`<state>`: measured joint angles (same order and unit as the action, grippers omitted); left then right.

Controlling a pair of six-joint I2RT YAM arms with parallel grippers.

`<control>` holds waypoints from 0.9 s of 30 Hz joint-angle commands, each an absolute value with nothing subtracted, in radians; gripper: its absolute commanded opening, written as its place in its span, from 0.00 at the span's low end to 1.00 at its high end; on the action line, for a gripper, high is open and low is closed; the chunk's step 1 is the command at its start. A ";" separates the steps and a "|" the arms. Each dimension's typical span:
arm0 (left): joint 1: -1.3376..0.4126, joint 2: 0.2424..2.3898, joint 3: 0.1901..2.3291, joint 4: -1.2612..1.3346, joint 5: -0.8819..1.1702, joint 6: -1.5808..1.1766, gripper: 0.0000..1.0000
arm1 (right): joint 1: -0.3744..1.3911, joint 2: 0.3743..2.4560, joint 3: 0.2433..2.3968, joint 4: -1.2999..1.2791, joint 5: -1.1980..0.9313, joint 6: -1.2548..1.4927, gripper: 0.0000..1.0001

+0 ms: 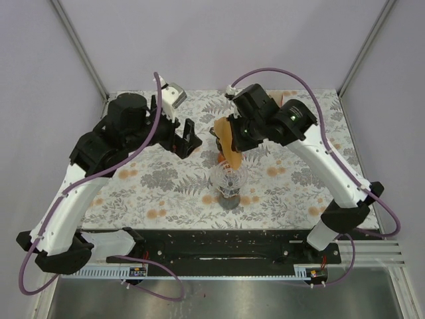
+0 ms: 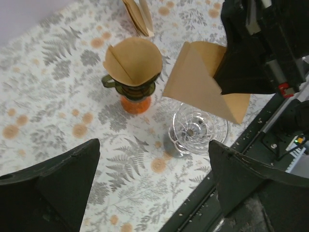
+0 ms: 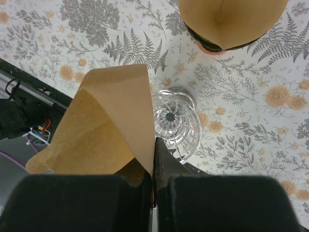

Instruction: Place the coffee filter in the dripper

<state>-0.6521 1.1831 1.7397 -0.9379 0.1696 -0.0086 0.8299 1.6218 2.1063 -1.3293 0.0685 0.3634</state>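
Observation:
A clear glass dripper stands on the floral mat near its front edge; it also shows in the left wrist view and the right wrist view. My right gripper is shut on the edge of a folded brown paper coffee filter. It holds the filter in the air just above and slightly behind the glass dripper. My left gripper is open and empty, off to the left of the dripper, its jaws wide apart.
A second, dark green dripper on an orange base stands just behind the glass one, with a brown filter sitting in it. More folded filters lie farther back. The black base rail runs along the near mat edge.

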 commanded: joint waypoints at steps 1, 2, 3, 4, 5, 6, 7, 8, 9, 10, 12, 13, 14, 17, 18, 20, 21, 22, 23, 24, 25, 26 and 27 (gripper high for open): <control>-0.640 1.210 1.681 -0.899 0.230 -0.146 0.97 | 0.827 1.664 2.132 -1.634 0.018 0.362 0.00; -0.640 1.212 1.668 -0.894 0.250 -0.161 0.96 | 0.825 1.655 2.125 -1.634 0.021 0.364 0.00; -0.638 1.212 1.657 -0.887 0.267 -0.175 0.96 | 0.825 1.646 2.112 -1.632 0.020 0.365 0.00; -0.638 1.213 1.649 -0.878 0.284 -0.186 0.95 | 0.825 1.638 2.090 -1.634 0.015 0.368 0.00; -0.638 1.215 1.643 -0.873 0.297 -0.195 0.95 | 0.827 1.629 2.067 -1.634 0.003 0.368 0.00; -0.638 1.218 1.643 -0.871 0.311 -0.201 0.95 | 0.825 1.621 2.034 -1.634 -0.021 0.367 0.00; -0.638 1.221 1.638 -0.868 0.322 -0.206 0.95 | 0.825 1.614 2.008 -1.634 -0.028 0.368 0.00; -0.638 1.227 1.637 -0.864 0.331 -0.212 0.95 | 0.825 1.608 1.978 -1.634 -0.029 0.368 0.00; -0.637 1.232 1.634 -0.859 0.348 -0.218 0.95 | 0.825 1.602 1.950 -1.634 -0.032 0.370 0.00; -0.638 1.236 1.631 -0.851 0.365 -0.225 0.95 | 0.825 1.594 1.930 -1.634 -0.031 0.370 0.00; -0.640 1.249 1.623 -0.839 0.405 -0.247 0.94 | 0.825 1.580 1.902 -1.634 -0.034 0.371 0.00; -0.640 1.256 1.623 -0.830 0.429 -0.258 0.94 | 0.825 1.574 1.895 -1.635 -0.034 0.371 0.00; -0.641 1.264 1.621 -0.822 0.451 -0.270 0.94 | 0.824 1.568 1.891 -1.635 -0.032 0.373 0.00; -0.669 1.292 1.635 -0.816 0.466 -0.281 0.95 | 0.825 1.563 1.888 -1.634 -0.037 0.379 0.00; -0.679 1.302 1.641 -0.816 0.465 -0.284 0.95 | 0.825 1.563 1.885 -1.634 -0.041 0.379 0.00; -0.693 1.322 1.643 -0.816 0.465 -0.291 0.96 | 0.825 1.565 1.872 -1.635 -0.052 0.376 0.00; -0.698 1.333 1.644 -0.816 0.465 -0.296 0.96 | 0.825 1.565 1.862 -1.634 -0.055 0.376 0.00; -0.704 1.342 1.640 -0.818 0.468 -0.298 0.96 | 0.825 1.563 1.852 -1.634 -0.055 0.374 0.00; -0.710 1.351 1.640 -0.818 0.465 -0.298 0.96 | 0.825 1.563 1.844 -1.634 -0.055 0.376 0.00; -0.718 1.362 1.637 -0.821 0.466 -0.293 0.96 | 0.825 1.563 1.836 -1.637 -0.057 0.377 0.00; -0.725 1.374 1.638 -0.827 0.460 -0.290 0.94 | 0.825 1.563 1.832 -1.634 -0.055 0.380 0.00; -0.730 1.382 1.638 -0.828 0.456 -0.284 0.93 | 0.825 1.565 1.829 -1.634 -0.057 0.379 0.00; -0.735 1.390 1.640 -0.834 0.451 -0.278 0.88 | 0.825 1.568 1.825 -1.634 -0.055 0.385 0.00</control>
